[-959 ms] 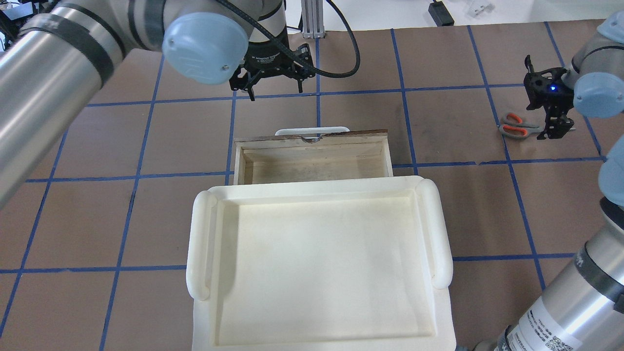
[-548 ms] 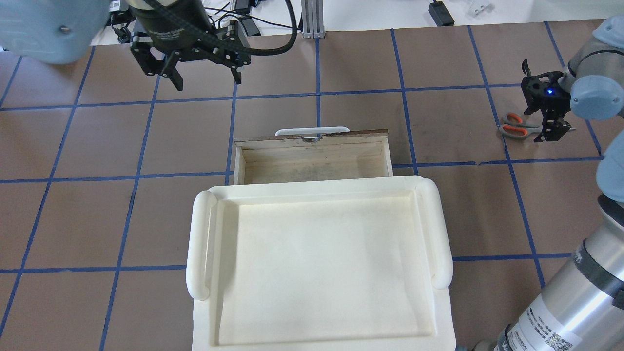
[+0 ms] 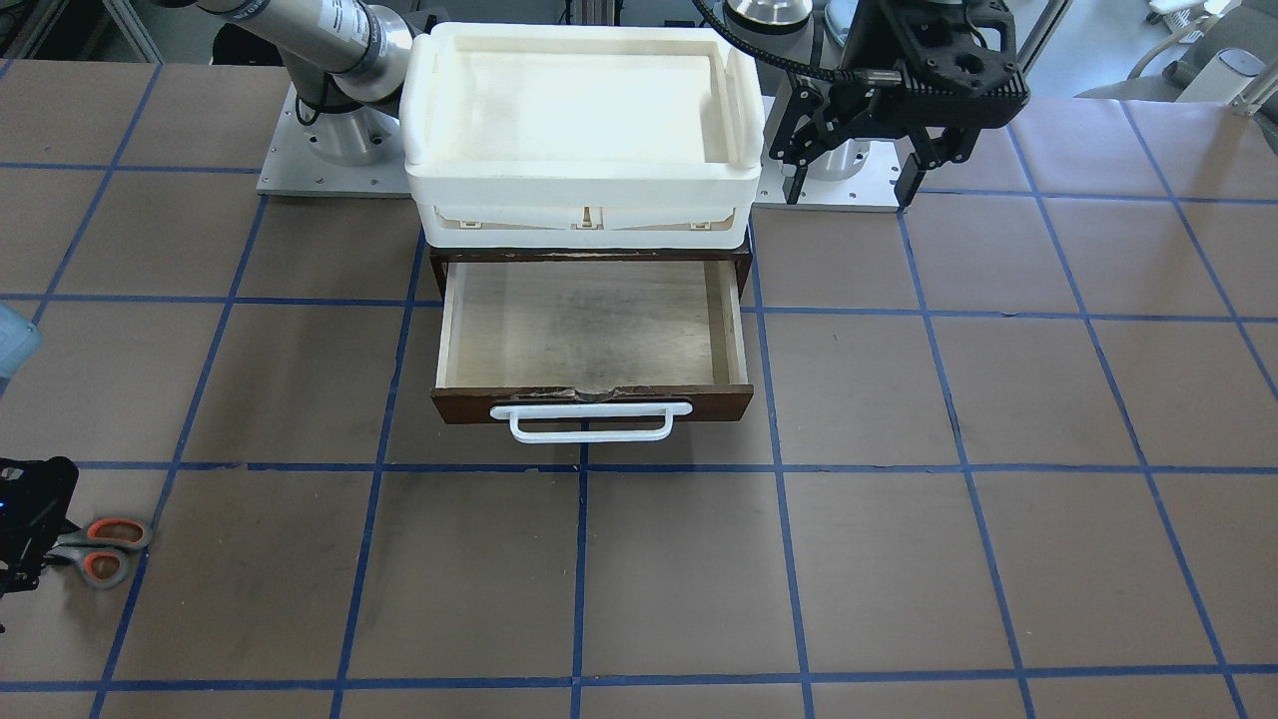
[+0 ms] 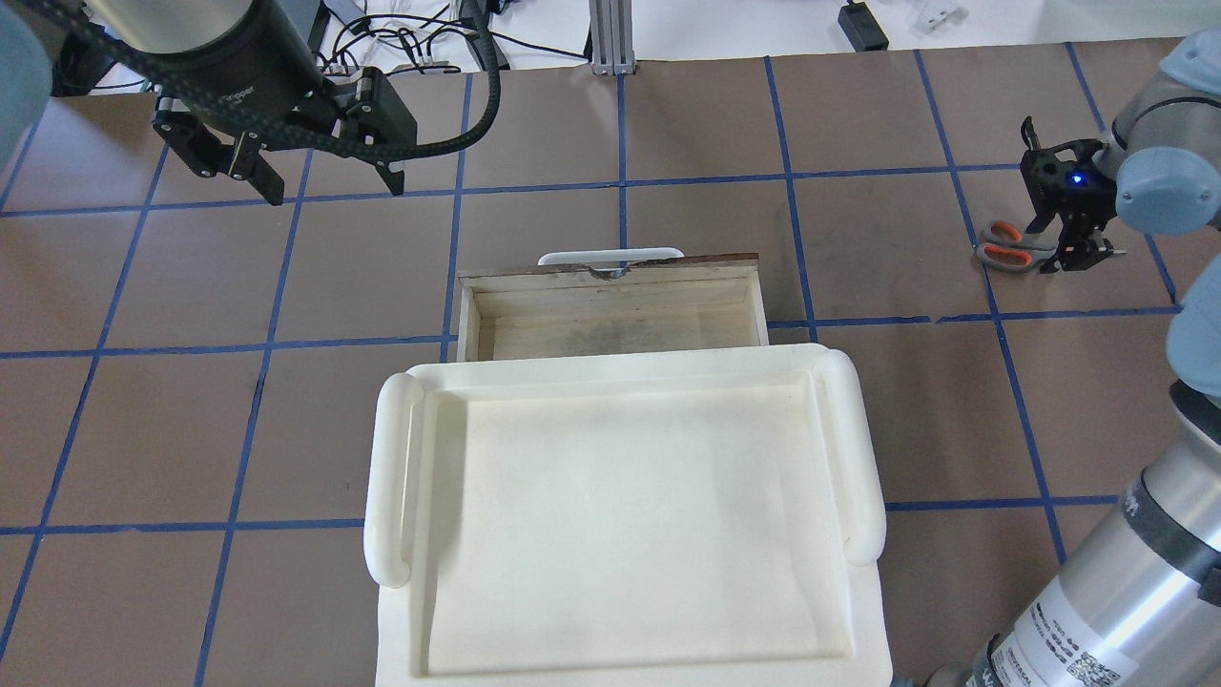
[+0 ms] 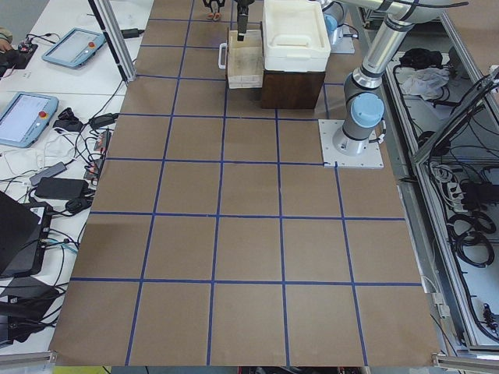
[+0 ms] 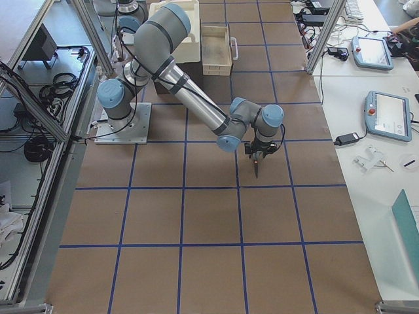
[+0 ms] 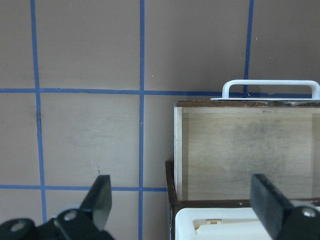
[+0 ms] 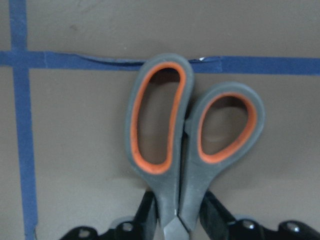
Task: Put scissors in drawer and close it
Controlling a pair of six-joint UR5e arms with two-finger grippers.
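Clamping scissors (image 8: 176, 170) at neck, near counter's right edge: right gripper (image 4: 1070, 260) clenched. Left gripper (image 4: 334, 189) released, still moving up and away. Drawer (image 4: 610, 329) open. Risk: hold beside pivot, so scissors may swing or slip on lift.

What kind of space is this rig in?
Likely a robotics lab workcell, not a home or factory line. Two arms are bolted to a table marked with a blue tape grid. Aluminium framing surrounds it, and there are pendants on the side bench.
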